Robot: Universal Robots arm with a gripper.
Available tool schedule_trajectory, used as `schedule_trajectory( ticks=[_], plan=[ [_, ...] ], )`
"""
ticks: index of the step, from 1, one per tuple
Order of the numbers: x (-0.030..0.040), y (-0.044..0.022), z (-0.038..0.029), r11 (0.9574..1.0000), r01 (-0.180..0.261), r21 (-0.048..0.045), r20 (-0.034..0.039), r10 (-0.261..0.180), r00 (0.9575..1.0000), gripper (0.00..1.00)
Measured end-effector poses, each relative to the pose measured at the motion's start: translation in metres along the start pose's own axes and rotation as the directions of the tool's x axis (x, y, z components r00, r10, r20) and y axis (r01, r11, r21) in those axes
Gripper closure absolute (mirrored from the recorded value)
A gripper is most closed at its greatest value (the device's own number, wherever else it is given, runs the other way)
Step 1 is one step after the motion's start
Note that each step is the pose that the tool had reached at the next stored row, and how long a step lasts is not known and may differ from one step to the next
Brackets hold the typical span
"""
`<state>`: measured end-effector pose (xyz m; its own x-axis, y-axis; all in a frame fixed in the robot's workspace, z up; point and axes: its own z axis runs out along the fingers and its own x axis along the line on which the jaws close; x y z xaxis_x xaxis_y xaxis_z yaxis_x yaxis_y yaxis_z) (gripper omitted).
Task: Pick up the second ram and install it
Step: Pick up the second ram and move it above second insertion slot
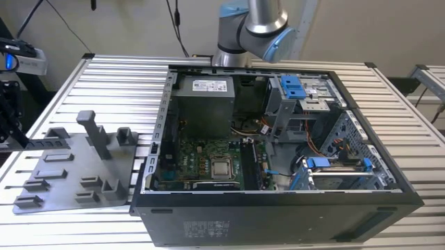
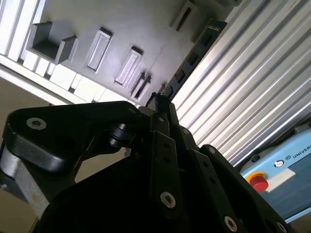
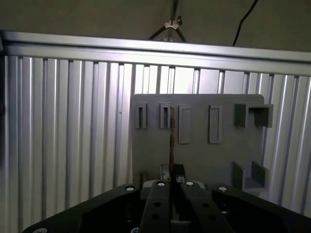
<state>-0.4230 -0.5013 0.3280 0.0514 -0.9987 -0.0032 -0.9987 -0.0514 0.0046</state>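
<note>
One memory stick, the second ram [image 3: 171,141], is pinched between the fingers of the gripper [image 3: 171,180], which are pressed together on its end. In the first wrist view it shows edge-on, as a thin dark line running out from the fingertips across the grey holder tray [image 3: 223,155], in line with one of the tray's narrow slots. In the second wrist view the second ram [image 2: 194,56] shows its flat side, a dark board with a row of black chips, reaching away from the gripper [image 2: 160,104] along the border between the holder tray [image 2: 146,29] and the bare slats of the table [image 2: 252,87]. Whether the stick touches the tray cannot be told. A red button [image 2: 256,182] on a pale blue box sits beyond the table's edge in that view.

In the exterior view the holder tray [image 1: 70,177], with its upright posts, lies on the slatted table [image 1: 118,78] near the edge at the exterior view's left. Just beside it stands an open computer case [image 1: 278,219], with a green motherboard [image 1: 201,161] and a grey power supply [image 1: 201,104] inside. The robot arm [image 1: 254,26] rises at the table's far edge, behind the case.
</note>
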Motion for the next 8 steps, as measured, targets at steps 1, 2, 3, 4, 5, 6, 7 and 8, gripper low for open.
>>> schedule_trajectory(
  ticks=[1, 2, 3, 4, 5, 6, 7, 8],
  plan=[
    [0.0, 0.0, -0.0027, 1.0, 0.0, 0.0, 0.0001, 0.0, 1.0, 0.86],
    [0.0, 0.0001, -0.0054, 1.0, 0.0, 0.0001, 0.0001, 0.0, 1.0, 0.86],
    [0.0, 0.0002, -0.008, 1.0, 0.0, 0.0, 0.0, 0.0, 1.0, 0.86],
    [0.0, 0.0003, -0.0105, 1.0, 0.0, 0.0, 0.0, 0.0, 1.0, 0.86],
    [-0.0001, 0.0003, -0.0123, 1.0, 0.0, 0.0, 0.0, 0.0, 1.0, 0.86],
    [-0.0001, 0.0004, -0.0139, 1.0, 0.0, 0.0, 0.0001, 0.0, 1.0, 0.86],
    [-0.0001, 0.0004, -0.0154, 1.0, 0.0, 0.0001, 0.0001, 0.0, 1.0, 0.86],
    [-0.0001, 0.0004, -0.017, 1.0, 0.0, 0.0001, 0.0, 0.0, 1.0, 0.86]
  ],
)
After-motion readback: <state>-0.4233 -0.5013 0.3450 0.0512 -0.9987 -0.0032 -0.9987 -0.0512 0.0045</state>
